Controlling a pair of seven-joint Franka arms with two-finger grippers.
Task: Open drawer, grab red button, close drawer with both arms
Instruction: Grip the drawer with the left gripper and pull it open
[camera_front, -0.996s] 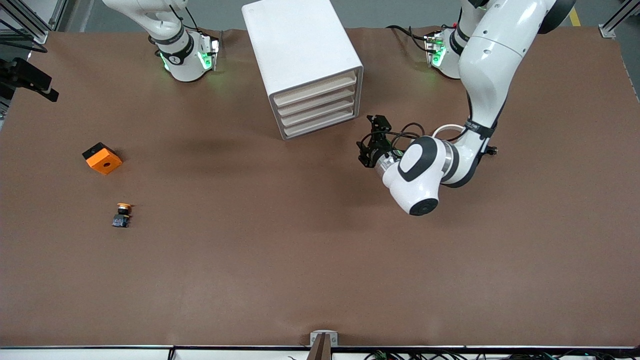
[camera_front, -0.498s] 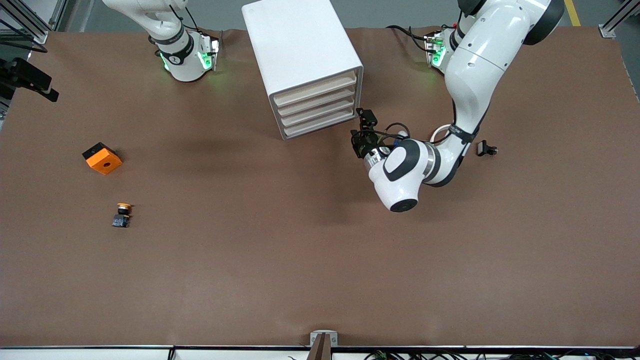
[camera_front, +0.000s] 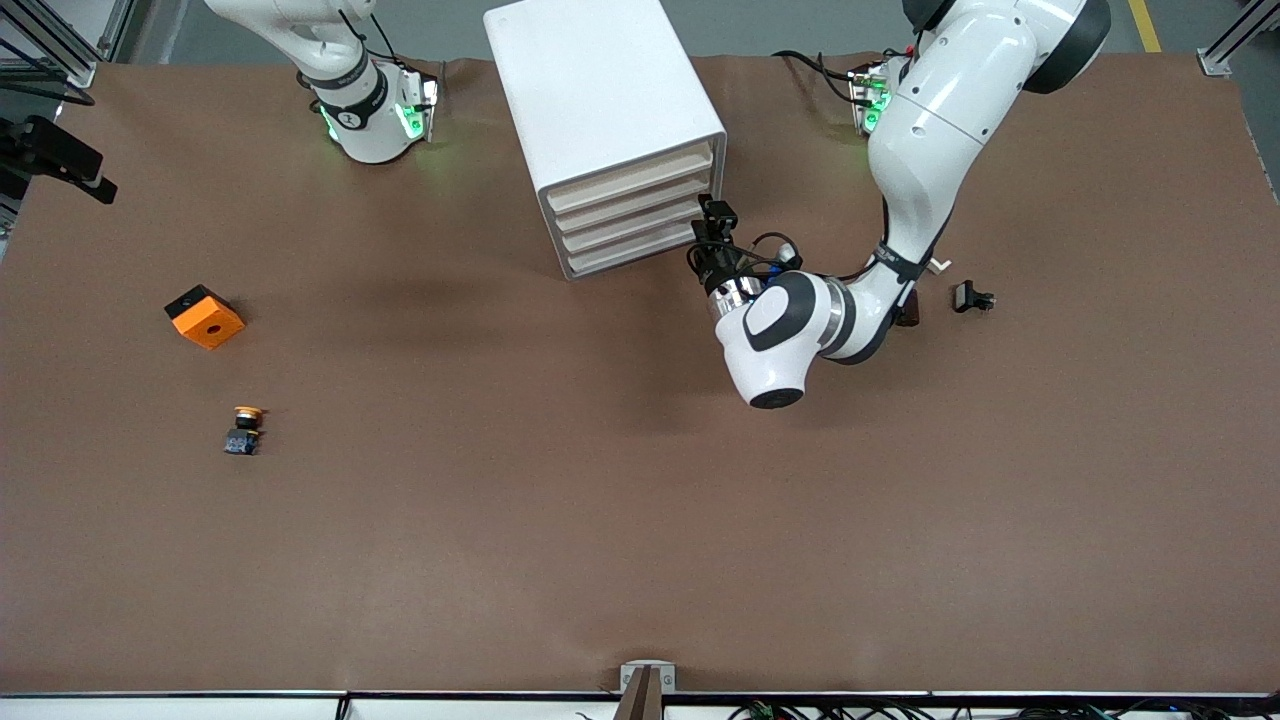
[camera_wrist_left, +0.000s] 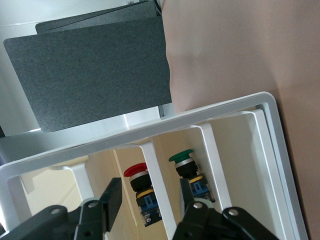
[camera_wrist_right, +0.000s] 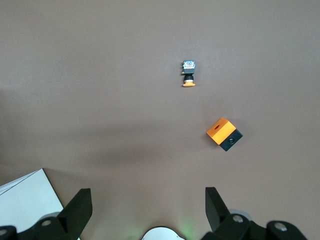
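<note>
The white cabinet (camera_front: 600, 90) stands near the arms' bases, and its four cream fronts sit flush, the top drawer (camera_front: 630, 178) among them. My left gripper (camera_front: 714, 222) hovers at the corner of the fronts toward the left arm's end, level with the lower drawers. In the left wrist view this gripper (camera_wrist_left: 149, 197) is open with nothing gripped. Through the cabinet's front (camera_wrist_left: 225, 107), framed between the fingers, shows the red-capped button (camera_wrist_left: 137, 172). I cannot tell which drawer holds it. My right gripper (camera_wrist_right: 148, 210) waits high above the table, open and empty.
A green-capped button (camera_wrist_left: 181, 157) sits in the compartment beside the red one. Toward the right arm's end lie an orange and black block (camera_front: 204, 316) and an orange-capped button (camera_front: 244, 428). A small black part (camera_front: 972, 297) lies toward the left arm's end.
The left arm has swung toward the cabinet, bringing its gripper up to the drawer fronts, and its fingers have narrowed. The small black part is uncovered. The right arm has not moved.
</note>
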